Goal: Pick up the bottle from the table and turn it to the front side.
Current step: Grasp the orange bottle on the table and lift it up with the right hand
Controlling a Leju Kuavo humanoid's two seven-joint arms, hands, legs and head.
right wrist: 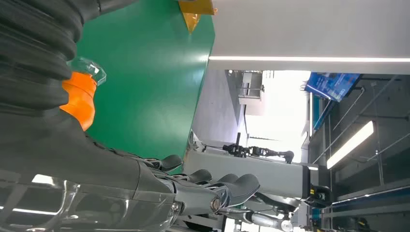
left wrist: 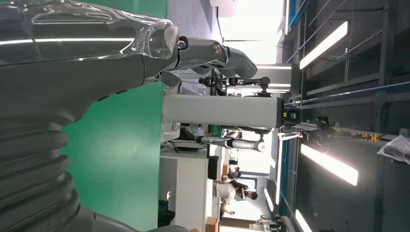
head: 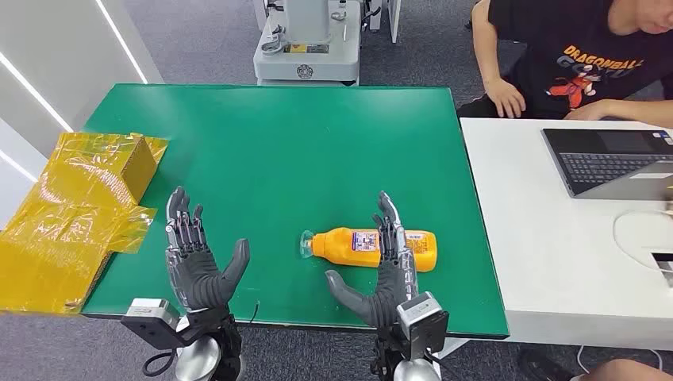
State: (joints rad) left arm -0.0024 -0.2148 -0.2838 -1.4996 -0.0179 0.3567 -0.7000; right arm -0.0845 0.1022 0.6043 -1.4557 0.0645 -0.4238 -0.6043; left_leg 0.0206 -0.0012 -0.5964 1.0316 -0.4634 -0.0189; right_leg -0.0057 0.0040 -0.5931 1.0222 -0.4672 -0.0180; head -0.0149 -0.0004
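An orange bottle (head: pixel 349 244) with a clear cap lies on its side on the green table (head: pixel 301 151), cap pointing left, white label facing up. My right hand (head: pixel 386 262) stands upright just in front of it, fingers straight and spread, thumb out to the left, holding nothing; its fingers overlap the bottle's middle in the head view. The bottle's neck and cap (right wrist: pixel 83 87) show beside the right hand (right wrist: pixel 145 183) in the right wrist view. My left hand (head: pixel 194 258) is raised near the table's front left, fingers apart and empty; its fingers (left wrist: pixel 212 50) point across the table.
A yellow plastic-wrapped box (head: pixel 75 210) sits on the table's left edge. A white table (head: pixel 548 238) with a laptop (head: pixel 611 163) adjoins on the right, where a person (head: pixel 571 55) sits. A grey machine base (head: pixel 307 48) stands behind the table.
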